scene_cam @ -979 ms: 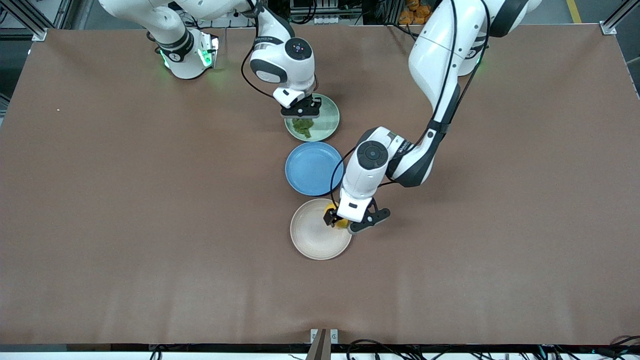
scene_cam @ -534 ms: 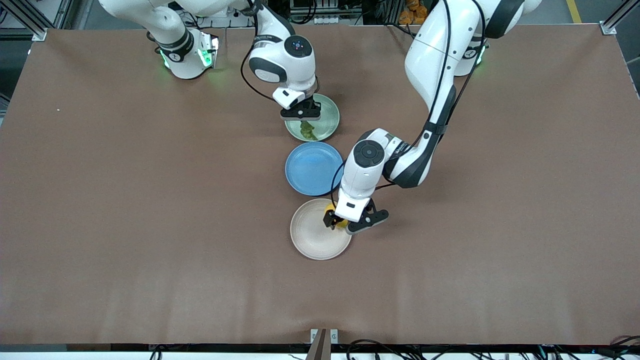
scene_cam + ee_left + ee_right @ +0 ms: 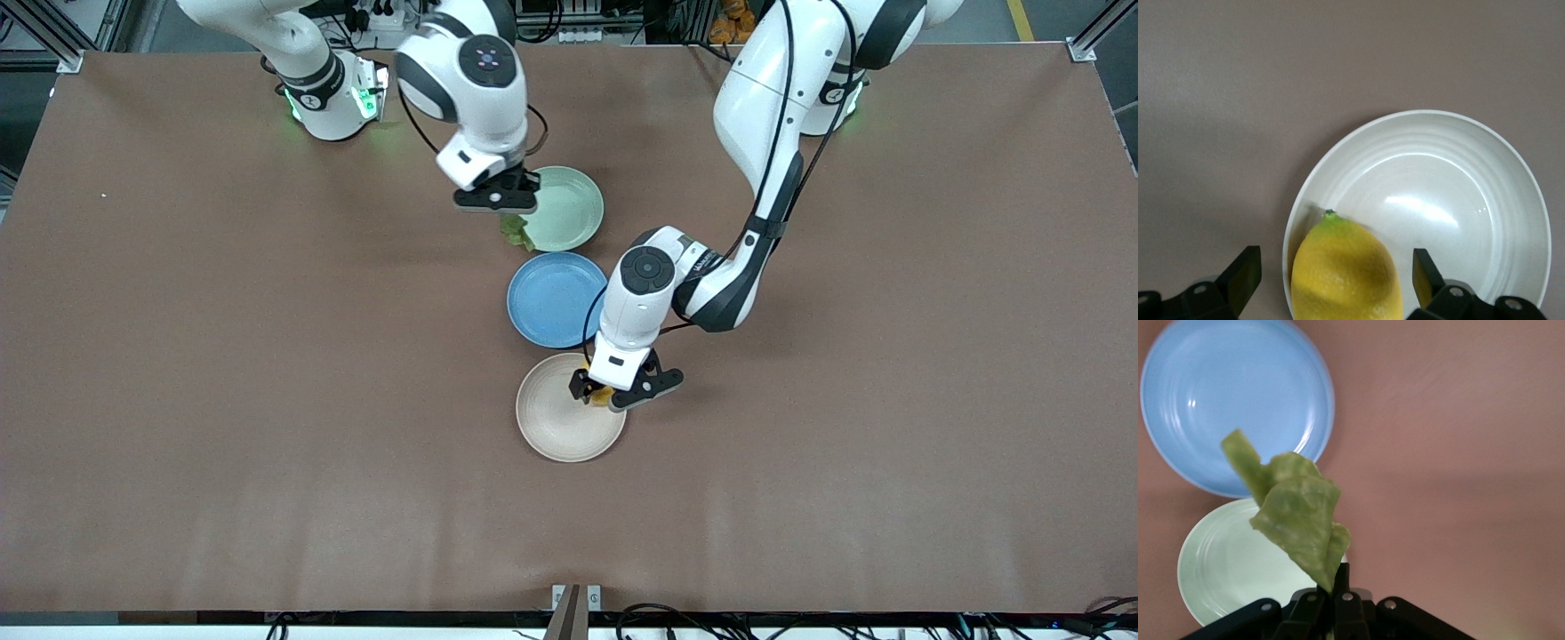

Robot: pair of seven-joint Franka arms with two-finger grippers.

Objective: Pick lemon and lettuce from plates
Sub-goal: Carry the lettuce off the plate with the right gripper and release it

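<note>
The right pincer (image 3: 500,206) is in the air over the rim of the mint green plate (image 3: 569,209), on the side toward the right arm's end of the counter (image 3: 178,373). Its fingers are pinched tight on the lettuce (image 3: 516,231), which dangles clear of the plate. The blue plate (image 3: 553,299) lies just nearer the front edge. Nearer still sits the beige plate (image 3: 556,422). The left pincer (image 3: 613,392) is low over this plate's rim; its fingers are spread on either side of the lemon (image 3: 1346,272) with gaps showing, and the lemon sits against the plate's inner wall.
</note>
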